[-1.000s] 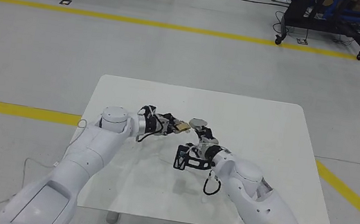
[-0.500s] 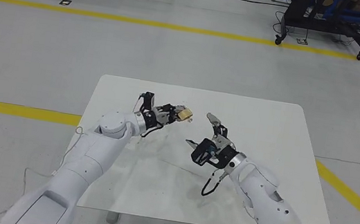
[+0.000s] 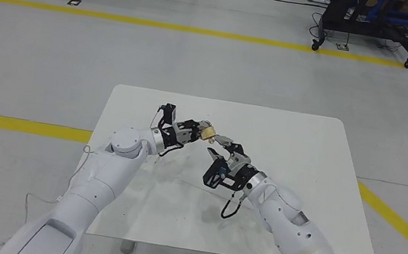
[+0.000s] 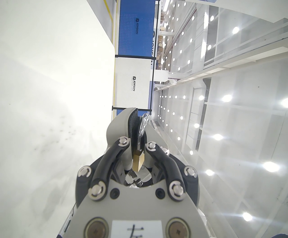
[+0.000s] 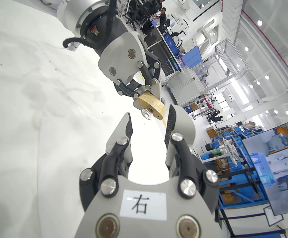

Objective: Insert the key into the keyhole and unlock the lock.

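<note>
An industrial workshop hall: yellow floor lines (image 3: pixel 203 29), blue crates (image 5: pixel 238 133), high ceiling lights (image 4: pixel 227 98).

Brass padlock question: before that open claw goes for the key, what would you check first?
1. Padlock clamped in left gripper: ok.
2. Key seated in the padlock: ok, its silver head sticks out.
3. Right gripper open: ok.
4. Right gripper lined up with the key head: ok.
5. Its fingers around the key head: cannot tell.
6. Padlock already unlocked: cannot tell.

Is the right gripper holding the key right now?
No, the right gripper is open and empty, close to the padlock.
</note>
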Controlling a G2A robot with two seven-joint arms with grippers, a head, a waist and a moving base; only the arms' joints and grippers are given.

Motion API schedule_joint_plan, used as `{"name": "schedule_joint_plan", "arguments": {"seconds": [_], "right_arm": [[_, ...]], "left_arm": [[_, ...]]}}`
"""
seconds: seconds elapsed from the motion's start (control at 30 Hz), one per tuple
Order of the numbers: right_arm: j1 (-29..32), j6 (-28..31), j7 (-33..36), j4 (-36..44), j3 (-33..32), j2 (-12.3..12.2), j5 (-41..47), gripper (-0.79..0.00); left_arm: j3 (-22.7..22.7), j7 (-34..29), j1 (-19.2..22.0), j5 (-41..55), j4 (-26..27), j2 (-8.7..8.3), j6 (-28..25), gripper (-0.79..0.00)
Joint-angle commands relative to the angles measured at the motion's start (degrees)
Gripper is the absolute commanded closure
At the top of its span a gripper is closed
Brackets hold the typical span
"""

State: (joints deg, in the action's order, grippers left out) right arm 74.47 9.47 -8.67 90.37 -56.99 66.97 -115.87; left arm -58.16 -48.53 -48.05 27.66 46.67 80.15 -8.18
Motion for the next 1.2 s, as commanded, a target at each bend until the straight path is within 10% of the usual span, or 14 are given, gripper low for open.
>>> {"name": "schedule_joint_plan", "arguments": {"seconds": [0.0,0.73,1.17], "right_arm": [[-0.2,-0.3,0.4,0.0,0.4,0.1,-0.9,-0.296],[-0.6,-1.4,1.8,-0.8,1.2,0.8,-5.4,0.0],[-0.6,2.9,-2.0,-2.9,-2.1,1.3,9.0,0.0]], "left_arm": [[0.0,0.1,0.0,-0.3,0.1,0.02,0.2,0.0],[0.1,-0.2,-0.1,-2.5,0.6,0.13,-0.4,0.0],[-0.3,-0.6,-0.4,-2.8,1.0,0.13,-1.9,0.0]]}}
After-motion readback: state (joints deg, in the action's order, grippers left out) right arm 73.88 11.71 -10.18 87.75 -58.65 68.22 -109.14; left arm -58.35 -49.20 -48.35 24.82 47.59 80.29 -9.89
